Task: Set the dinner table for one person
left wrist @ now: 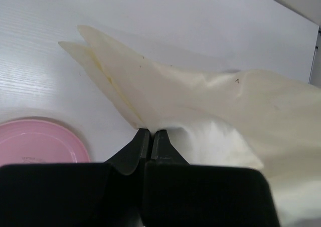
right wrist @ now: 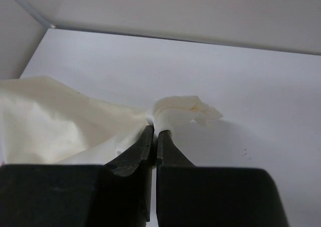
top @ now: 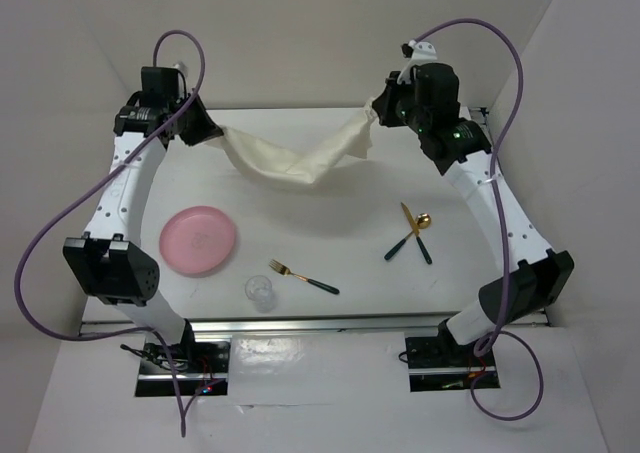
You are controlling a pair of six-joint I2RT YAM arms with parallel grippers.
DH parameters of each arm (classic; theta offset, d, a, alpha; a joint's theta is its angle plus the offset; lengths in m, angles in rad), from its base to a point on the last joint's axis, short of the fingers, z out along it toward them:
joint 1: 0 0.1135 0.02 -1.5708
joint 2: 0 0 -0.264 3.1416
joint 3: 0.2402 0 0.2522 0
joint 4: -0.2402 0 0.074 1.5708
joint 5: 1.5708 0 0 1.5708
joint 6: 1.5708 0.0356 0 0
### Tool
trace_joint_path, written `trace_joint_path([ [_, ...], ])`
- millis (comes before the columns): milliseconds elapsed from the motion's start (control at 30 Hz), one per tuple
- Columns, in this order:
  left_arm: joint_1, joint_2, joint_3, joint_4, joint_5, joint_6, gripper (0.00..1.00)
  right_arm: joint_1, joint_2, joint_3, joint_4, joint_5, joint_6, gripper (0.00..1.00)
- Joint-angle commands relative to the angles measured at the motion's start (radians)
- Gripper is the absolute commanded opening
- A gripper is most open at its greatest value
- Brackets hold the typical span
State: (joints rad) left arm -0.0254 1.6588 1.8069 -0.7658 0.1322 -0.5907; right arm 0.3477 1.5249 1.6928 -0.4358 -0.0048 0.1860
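My L end effector (left wrist: pixel 150 133) & R end effector (right wrist: pixel 155 131) pinched tight on placemat (top: pixel 290 163) corners (sagging between); thin bite could slip.

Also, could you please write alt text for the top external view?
Two robot arms hold a sagging cream cloth placemat between the shut left gripper and right gripper, over the far side of a white matte table. Nearer lie a round pink plate, clear glass, gold fork, and crossed gold spoon and knife.
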Motion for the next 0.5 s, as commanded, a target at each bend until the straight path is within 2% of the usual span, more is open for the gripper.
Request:
trace_joint_path([
  [0,-0.007,0.019,0.067,-0.046,0.067,0.042,0.00,-0.018,-0.031,-0.031,0.026,-0.012,0.023,0.00],
  [133,-0.007,0.133,0.195,-0.055,0.110,0.042,0.00,-0.039,0.023,0.033,0.074,-0.012,0.032,0.00],
  [233,-0.007,0.186,0.236,-0.043,0.133,0.042,0.00,-0.048,0.035,0.044,0.085,0.012,0.032,0.00],
  [367,-0.007,0.371,0.399,-0.090,0.153,0.052,0.00,-0.090,0.054,-0.063,0.085,0.016,0.094,0.00],
  [400,-0.007,0.404,0.414,-0.081,0.164,0.052,0.00,-0.090,0.054,-0.103,0.104,0.006,0.095,0.06],
  [433,-0.007,0.436,0.423,-0.069,0.164,0.039,0.13,-0.090,0.075,-0.178,0.135,0.006,0.111,0.17],
  [467,-0.007,0.468,0.436,-0.057,0.164,0.038,0.25,-0.102,0.095,-0.197,0.135,-0.006,0.122,0.51],
])
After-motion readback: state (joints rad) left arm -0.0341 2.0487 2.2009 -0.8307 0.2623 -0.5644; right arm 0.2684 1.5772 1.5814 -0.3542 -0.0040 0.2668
